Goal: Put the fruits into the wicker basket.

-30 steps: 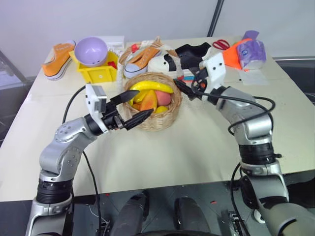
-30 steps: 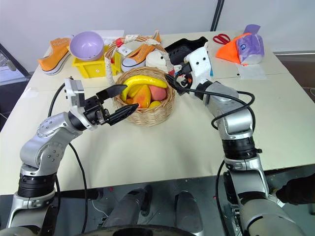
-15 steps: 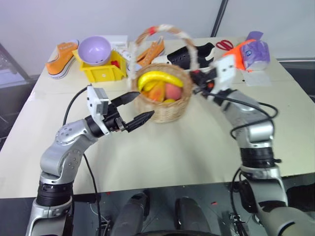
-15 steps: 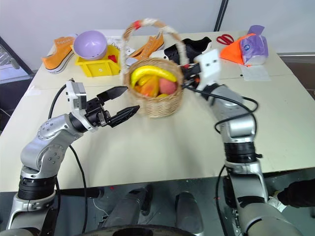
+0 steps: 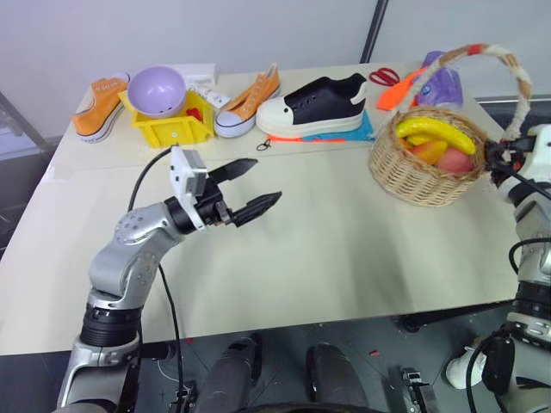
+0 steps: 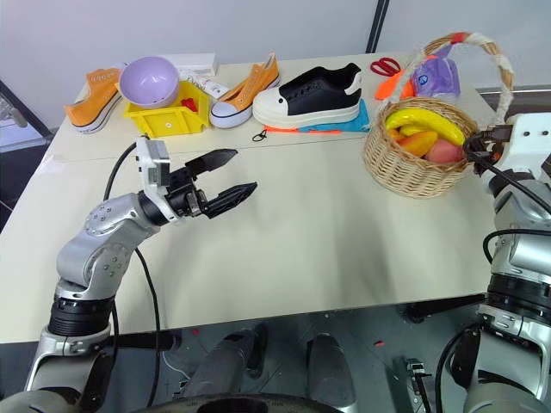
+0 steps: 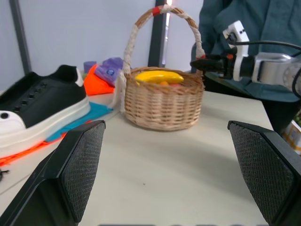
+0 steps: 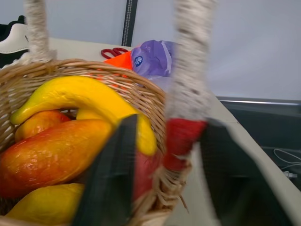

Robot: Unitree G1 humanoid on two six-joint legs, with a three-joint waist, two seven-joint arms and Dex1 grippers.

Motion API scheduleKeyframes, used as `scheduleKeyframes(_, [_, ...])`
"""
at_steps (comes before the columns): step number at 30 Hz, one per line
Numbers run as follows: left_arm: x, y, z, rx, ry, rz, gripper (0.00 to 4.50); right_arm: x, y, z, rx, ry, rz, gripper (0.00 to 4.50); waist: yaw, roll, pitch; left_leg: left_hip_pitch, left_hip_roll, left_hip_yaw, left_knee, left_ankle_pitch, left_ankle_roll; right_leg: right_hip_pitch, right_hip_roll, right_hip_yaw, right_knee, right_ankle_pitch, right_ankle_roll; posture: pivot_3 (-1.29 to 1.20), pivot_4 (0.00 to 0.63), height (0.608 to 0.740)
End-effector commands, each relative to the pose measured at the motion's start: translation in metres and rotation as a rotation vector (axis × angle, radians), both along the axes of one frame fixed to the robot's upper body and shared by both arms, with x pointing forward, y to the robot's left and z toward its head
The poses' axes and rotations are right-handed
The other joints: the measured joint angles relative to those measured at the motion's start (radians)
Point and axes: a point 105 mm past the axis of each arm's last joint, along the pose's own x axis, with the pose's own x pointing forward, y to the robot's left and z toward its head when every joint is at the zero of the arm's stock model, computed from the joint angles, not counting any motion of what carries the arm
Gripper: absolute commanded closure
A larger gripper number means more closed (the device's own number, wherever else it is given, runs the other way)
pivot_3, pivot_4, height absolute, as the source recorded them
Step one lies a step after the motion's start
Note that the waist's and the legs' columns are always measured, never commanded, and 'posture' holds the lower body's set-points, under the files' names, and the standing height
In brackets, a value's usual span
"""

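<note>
Fruit-filled basket, now far right

My round tan wicker basket holds the long yellow banana and orange-red mango; my right gripper, fingers straddling its handle base, has carried it rightward; my left gripper gapes wide, empty.

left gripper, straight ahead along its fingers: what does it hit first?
Probably the wicker basket. The left gripper is open, and in its wrist view the basket stands roughly centred between the fingers across bare table. The black sneaker lies off to one side. Depth is unclear, so treat this as likely.
</note>
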Motion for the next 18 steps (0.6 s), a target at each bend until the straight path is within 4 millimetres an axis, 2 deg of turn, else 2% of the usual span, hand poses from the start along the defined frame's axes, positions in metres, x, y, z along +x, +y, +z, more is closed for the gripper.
scheduleKeyframes(1, [-0.002,0.003,0.009,0.003,-0.054,0.018,0.00,-0.009,0.000,0.026,-0.072,-0.081,-0.003,0.59,0.005,0.000,0.000,0.000,0.000,0.000,0.000,0.000,0.000,0.000,0.000,0.000,0.000,0.000,0.000,0.00,0.150,0.740])
scheduleKeyframes(3, [-0.001,0.007,0.006,0.015,-0.048,0.034,0.00,-0.016,0.001,0.023,-0.102,-0.074,0.008,0.59,0.009,0.000,0.000,0.000,0.000,0.000,0.001,0.000,0.000,0.000,0.000,0.000,0.000,0.000,0.000,0.00,0.150,0.740])
scheduleKeyframes(5, [0.002,0.017,-0.002,0.047,-0.010,0.081,0.00,-0.033,0.002,0.011,-0.115,-0.046,0.051,0.59,0.016,0.000,0.000,0.000,-0.001,-0.001,0.001,0.000,0.000,0.001,-0.001,0.000,-0.001,0.000,0.000,0.00,0.150,0.740])
scheduleKeyframes(9, [0.008,0.053,-0.025,0.128,0.075,0.206,0.00,-0.072,0.014,-0.008,-0.134,-0.013,0.199,0.59,0.029,0.001,0.000,-0.001,-0.001,-0.001,-0.001,-0.001,0.000,0.000,-0.001,0.000,-0.001,0.000,0.000,0.00,0.150,0.740])
scheduleKeyframes(13, [0.012,0.093,-0.045,0.181,0.114,0.357,0.00,-0.095,0.057,-0.031,-0.108,0.079,0.447,0.59,0.019,0.003,0.000,0.000,-0.001,-0.001,0.000,-0.002,-0.002,0.001,-0.001,0.001,-0.001,-0.002,-0.003,0.00,0.150,0.740])
scheduleKeyframes(18, [0.008,0.116,-0.072,0.215,0.175,0.446,0.00,-0.092,0.105,-0.055,-0.058,0.156,0.628,0.59,0.003,0.003,0.000,0.001,0.000,-0.001,0.000,-0.003,-0.002,0.002,-0.001,0.002,-0.003,-0.003,-0.005,0.00,0.150,0.740])
